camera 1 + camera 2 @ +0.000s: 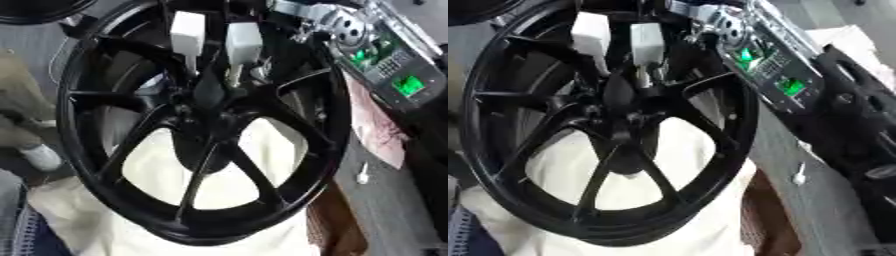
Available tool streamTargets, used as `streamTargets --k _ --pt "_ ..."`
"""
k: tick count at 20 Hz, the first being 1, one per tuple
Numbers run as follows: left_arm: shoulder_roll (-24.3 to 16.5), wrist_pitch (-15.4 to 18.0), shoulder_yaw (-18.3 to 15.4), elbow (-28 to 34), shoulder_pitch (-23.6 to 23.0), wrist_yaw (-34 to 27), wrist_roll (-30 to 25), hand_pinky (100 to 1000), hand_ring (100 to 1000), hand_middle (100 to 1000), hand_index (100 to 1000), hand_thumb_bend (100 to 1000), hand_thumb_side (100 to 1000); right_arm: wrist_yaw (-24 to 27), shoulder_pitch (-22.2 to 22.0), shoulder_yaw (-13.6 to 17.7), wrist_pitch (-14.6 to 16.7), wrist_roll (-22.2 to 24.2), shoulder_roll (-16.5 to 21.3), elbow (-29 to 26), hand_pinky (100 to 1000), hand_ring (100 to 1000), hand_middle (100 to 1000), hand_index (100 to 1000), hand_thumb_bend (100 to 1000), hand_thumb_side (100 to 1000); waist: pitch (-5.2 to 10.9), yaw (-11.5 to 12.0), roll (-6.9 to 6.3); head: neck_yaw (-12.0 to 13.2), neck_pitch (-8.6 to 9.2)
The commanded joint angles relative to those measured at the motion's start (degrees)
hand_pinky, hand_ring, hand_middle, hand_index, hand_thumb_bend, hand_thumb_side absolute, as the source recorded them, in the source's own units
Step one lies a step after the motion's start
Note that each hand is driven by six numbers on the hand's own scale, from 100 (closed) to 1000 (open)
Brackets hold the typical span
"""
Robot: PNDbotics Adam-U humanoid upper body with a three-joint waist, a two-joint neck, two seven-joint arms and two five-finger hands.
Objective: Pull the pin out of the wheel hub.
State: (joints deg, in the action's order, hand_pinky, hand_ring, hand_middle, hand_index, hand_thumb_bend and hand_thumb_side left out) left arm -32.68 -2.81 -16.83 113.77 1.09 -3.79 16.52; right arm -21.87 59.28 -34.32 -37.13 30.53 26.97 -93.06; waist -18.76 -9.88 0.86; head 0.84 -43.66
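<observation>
One wheel hub (203,107), black, spoked, face toward my camera, propped on pale cloth (223,172). My right hand (219,40), silvery metal fingers (243,42) reaching in from the upper right, pinches a slim silvery pin (234,75) with a white block head. Pin's long axis runs roughly upright, lower end at hub centre. Left hand unseen.

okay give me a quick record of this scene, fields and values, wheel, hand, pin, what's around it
wheel: black spoked wheel, face toward the camera, tilted
under wheel: white cloth
right hand: silvery metal fingers near the hub, arm entering from upper right
pin: thin metal piece below a white block head; grip cannot be told
left hand: not in view
nearby: small white object on the grey surface, right of the wheel
</observation>
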Motion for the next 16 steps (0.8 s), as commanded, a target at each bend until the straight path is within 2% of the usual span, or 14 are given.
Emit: streamTargets --k 1,6,12,16 --pt "-0.72 -0.15 -0.88 0.82 0.24 0.29 -0.05 592 514 531 722 274 673 2.17 0.86 0.91 -1.78 -0.90 1.41 -1.52 633 577 295 479 189 100 1.52 0.03 -0.08 -0.22 0.64" --pt "-0.75 -0.18 -0.87 0.82 0.24 0.35 -0.16 592 514 531 722 273 673 4.31 1.08 0.96 -3.13 -2.37 1.41 -2.03 616 543 216 418 275 104 1.65 0.10 -0.08 -0.38 0.62" --pt "-0.73 -0.32 -0.87 0.82 0.27 0.31 -0.22 592 513 529 722 270 674 6.14 1.42 0.93 -4.42 -3.84 1.20 -2.51 582 486 124 360 437 222 1.89 0.22 0.06 -0.71 0.59" --pt "-0.73 -0.43 -0.93 0.82 0.25 0.32 -0.17 592 512 526 722 269 674 7.49 1.53 1.11 -5.33 -4.86 1.13 -2.85 572 474 108 350 439 241 2.11 0.32 0.15 -0.91 0.54"
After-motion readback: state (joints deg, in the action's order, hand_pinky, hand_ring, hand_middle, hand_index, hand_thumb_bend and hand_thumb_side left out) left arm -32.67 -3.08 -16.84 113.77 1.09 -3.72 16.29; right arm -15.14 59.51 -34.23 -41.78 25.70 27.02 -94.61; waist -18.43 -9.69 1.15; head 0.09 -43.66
